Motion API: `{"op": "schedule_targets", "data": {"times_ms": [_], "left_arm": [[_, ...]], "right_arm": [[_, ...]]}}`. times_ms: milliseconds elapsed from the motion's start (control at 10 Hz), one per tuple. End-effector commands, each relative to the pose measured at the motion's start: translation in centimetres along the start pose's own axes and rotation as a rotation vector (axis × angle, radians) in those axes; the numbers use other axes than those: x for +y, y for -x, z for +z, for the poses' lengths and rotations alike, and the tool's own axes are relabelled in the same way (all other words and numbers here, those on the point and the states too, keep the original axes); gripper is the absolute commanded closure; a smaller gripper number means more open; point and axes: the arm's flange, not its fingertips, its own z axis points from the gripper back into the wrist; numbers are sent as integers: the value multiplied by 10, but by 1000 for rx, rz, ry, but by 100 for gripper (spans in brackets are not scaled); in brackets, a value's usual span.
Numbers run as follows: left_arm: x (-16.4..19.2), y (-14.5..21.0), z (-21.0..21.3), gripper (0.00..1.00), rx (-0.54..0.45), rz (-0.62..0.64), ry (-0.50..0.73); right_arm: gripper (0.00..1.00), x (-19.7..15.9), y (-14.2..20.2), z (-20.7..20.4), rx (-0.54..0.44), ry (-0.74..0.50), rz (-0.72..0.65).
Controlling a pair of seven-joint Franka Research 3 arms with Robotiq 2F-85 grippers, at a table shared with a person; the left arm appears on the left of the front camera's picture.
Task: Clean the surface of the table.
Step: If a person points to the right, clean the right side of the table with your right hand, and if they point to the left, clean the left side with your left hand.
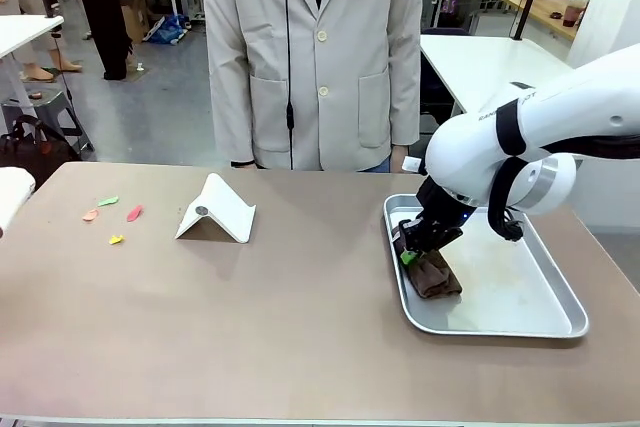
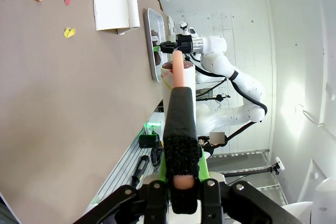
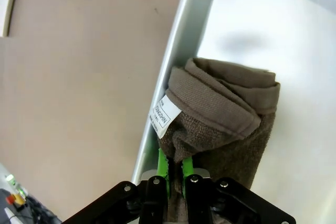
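1. The table (image 1: 300, 337) lies across the front view, its brown top reaching to a person (image 1: 315, 47) at the far side.
2. On its left part lie small coloured scraps (image 1: 134, 213), near a white folded card (image 1: 215, 210).
3. On its right part a metal tray (image 1: 500, 332) holds a brown towel (image 1: 435, 275).
4. The right arm (image 1: 540, 127) bends down into the tray, and the right claw (image 1: 415, 247) is clamped on the towel's edge.
5. The left claw (image 2: 178, 77) has its fingers partly closed, with a long pink-and-black object between them.

From the front we look across the table (image 1: 250, 327), slightly downward and at middling range, to the tray (image 1: 510, 287), with a person standing beyond it. Our left wrist camera sits well away from the tray, rolled sideways, sighting along the tabletop toward it. Our right wrist camera hangs close above the tray's rim, facing down. All three views share the tray.
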Motion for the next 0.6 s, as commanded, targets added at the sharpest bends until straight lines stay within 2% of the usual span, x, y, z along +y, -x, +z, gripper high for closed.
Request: {"op": "schedule_targets", "data": {"times_ms": [0,300,500], "left_arm": [[-2,4,-1,89,9,-9,1],[-2,4,-1,89,9,-9,1],[-2,4,-1,89,9,-9,1]], "right_arm": [[100,-8,-3,-1,-19,22,-11],[100,-25,-2,1,-29,129,-58],[100,-48,-1,7,-32,198,-122]]}}
